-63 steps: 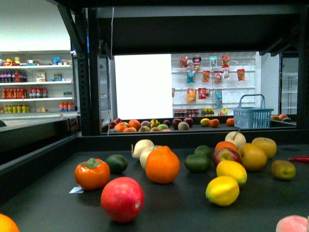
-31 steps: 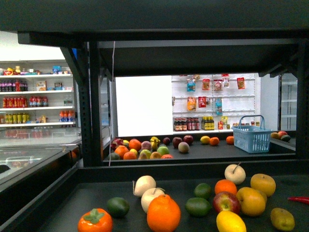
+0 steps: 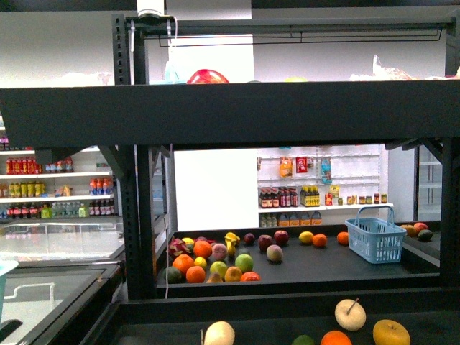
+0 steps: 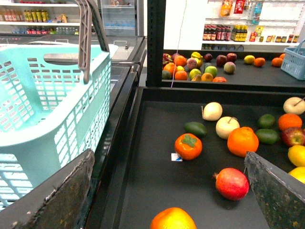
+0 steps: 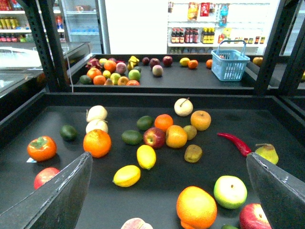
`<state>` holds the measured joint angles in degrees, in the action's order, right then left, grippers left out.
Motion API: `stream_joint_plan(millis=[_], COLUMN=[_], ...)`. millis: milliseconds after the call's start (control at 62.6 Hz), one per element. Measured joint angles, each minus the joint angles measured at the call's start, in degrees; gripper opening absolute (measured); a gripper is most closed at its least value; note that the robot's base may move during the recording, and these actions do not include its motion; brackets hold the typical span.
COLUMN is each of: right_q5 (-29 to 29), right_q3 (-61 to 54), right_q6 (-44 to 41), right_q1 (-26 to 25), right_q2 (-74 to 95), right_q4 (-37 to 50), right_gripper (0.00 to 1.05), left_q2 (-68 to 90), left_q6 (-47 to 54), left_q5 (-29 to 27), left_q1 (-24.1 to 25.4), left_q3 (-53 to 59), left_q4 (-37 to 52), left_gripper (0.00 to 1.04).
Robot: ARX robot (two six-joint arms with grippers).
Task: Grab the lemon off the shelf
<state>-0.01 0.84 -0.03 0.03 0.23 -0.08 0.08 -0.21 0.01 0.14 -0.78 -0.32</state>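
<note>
Supermarket aisles with bottle-lined white wall shelves lie behind the black shelf [image 5: 219,160], whose wide dark tray carries scattered fruit. One lemon [image 5: 146,156] lies near the tray's middle, in front of a red apple [image 5: 154,137], with a second lemon [image 5: 127,175] just beside it. The left gripper [image 4: 167,162], next to a teal basket [image 4: 47,109], and the right gripper [image 5: 169,160] hang over the tray, jaws spread wide, holding nothing.
</note>
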Motion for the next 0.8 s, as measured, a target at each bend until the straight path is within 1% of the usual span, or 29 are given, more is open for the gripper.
stream_joint_plan(millis=[399,447,495,559,575,639,655,703,751,783,799], right_q5=[-0.02,0.0,-0.07,-0.02,-0.02,-0.02,-0.02,-0.02,-0.02,-0.02,-0.02], right_q3=[0.0,0.0,0.0,0.0,0.0,0.0,0.0,0.0,0.0,0.0,0.0], right_q6=[0.0,0.0,0.0,0.0,0.0,0.0,0.0,0.0,0.0,0.0,0.0], right_q1=[0.0,0.0,0.0,0.0,0.0,0.0,0.0,0.0,0.0,0.0,0.0], right_q2=[0.0,0.0,0.0,0.0,0.0,0.0,0.0,0.0,0.0,0.0,0.0], right_q4=[0.0,0.0,0.0,0.0,0.0,0.0,0.0,0.0,0.0,0.0,0.0], right_gripper=[0.97,0.97,0.97,0.97,0.97,0.97,0.97,0.97,0.97,0.97,0.97], left_q2=[0.24,2.6,5.88,12.85,13.9,23.26,25.16,33.7,40.48,48.33,49.62], left_q6=[-0.85,-7.56,-13.49,-21.99,-22.47,-29.79,-30.6,-36.74,-40.89,-47.01,-47.93], left_q5=[-0.44,-0.72,1.44,6.91,7.74,14.84,15.76,22.21,25.81,29.46,29.92], left_q1=[-0.15,-0.07,1.01,4.92,5.55,11.65,12.92,18.6,22.58,26.32,26.82], left_q3=[-0.07,-0.98,-1.53,-3.87,-4.33,-8.94,-9.97,-14.71,-18.71,-23.3,-24.04], left_q4=[-0.48,-3.23,-2.67,0.74,1.31,6.75,8.02,11.89,14.45,16.96,17.46], left_gripper=[0.97,0.97,0.97,0.97,0.97,0.97,0.97,0.97,0.97,0.97,0.97])
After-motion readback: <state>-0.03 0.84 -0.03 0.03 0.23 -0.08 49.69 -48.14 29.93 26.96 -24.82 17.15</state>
